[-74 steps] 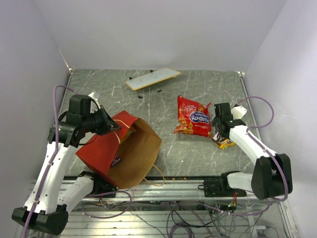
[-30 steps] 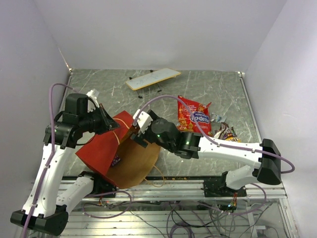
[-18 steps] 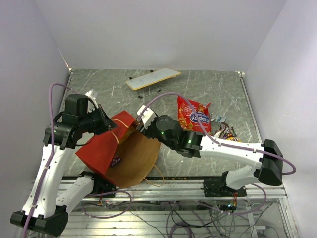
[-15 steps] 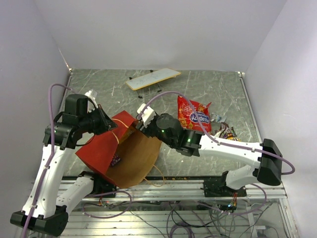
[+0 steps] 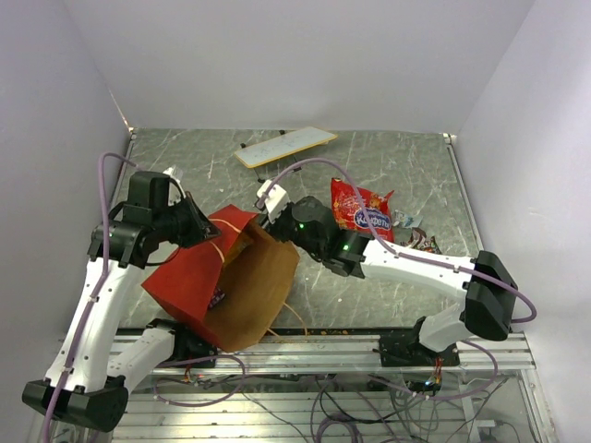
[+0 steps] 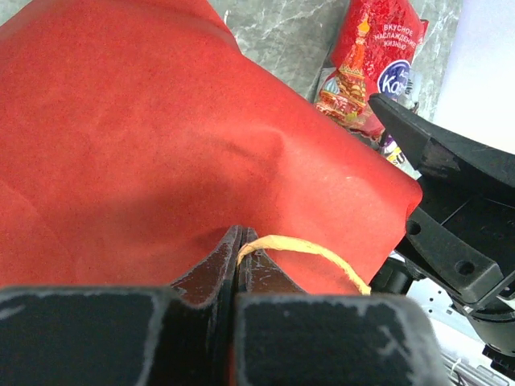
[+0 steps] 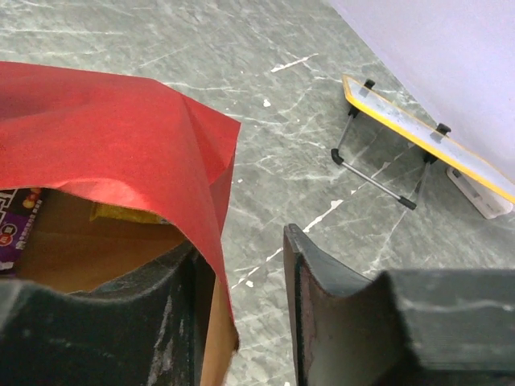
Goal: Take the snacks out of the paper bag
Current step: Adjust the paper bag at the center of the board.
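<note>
In the right wrist view the paper bag [image 7: 105,137] hides most of a yellow packet [image 7: 129,214] under its red wall, and the frame edge cuts off a purple packet [image 7: 10,221]. From above, the candy packets [image 5: 423,243] beside the chip bag [image 5: 362,210] are too small to read and sit partly behind the right arm [image 5: 416,265].

The paper bag [image 5: 189,272] is matt paper, the chip bag [image 5: 367,205] glossy crinkled film, the table [image 5: 406,161] smooth, marble-patterned.

Left tool [image 6: 238,241] pinches the paper bag [image 6: 153,137] by its cord handle
</note>
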{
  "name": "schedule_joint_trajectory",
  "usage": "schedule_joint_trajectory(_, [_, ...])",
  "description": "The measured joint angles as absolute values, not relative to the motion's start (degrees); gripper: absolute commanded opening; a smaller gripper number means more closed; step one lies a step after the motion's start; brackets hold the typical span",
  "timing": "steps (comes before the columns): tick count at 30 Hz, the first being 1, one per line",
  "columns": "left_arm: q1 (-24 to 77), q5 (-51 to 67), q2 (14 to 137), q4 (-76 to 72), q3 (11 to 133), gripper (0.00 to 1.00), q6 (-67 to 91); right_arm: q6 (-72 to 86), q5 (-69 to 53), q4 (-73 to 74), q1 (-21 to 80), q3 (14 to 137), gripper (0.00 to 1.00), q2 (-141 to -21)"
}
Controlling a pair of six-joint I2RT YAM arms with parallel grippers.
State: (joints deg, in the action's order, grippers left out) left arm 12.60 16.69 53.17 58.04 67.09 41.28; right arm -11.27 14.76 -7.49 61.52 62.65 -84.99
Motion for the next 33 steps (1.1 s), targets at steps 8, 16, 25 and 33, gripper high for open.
schedule_joint_trajectory(8, [12.60,16.64,53.87,54.87,66.89,0.07,43.20,-11.79,11.38,-8.62,58.28,63.18,0.10,-85.69])
schedule_joint_trajectory(16, [12.60,16.51,57.47,51.46,66.89,0.07,43.53,-13.43,10.31,-10.09,55.02,64.05,0.00,-86.35])
schedule_joint_trajectory(25, [12.60,16.91,67.92,47.53,72.53,0.07,42.41,-15.09,12.99,-11.07,52.16,63.59,0.00,-85.82])
schedule_joint_trajectory(33, [12.71,19.18,73.54,43.51,77.60,0.07,41.95,-15.29,17.37,-12.78,51.94,56.64,0.00,-79.66])
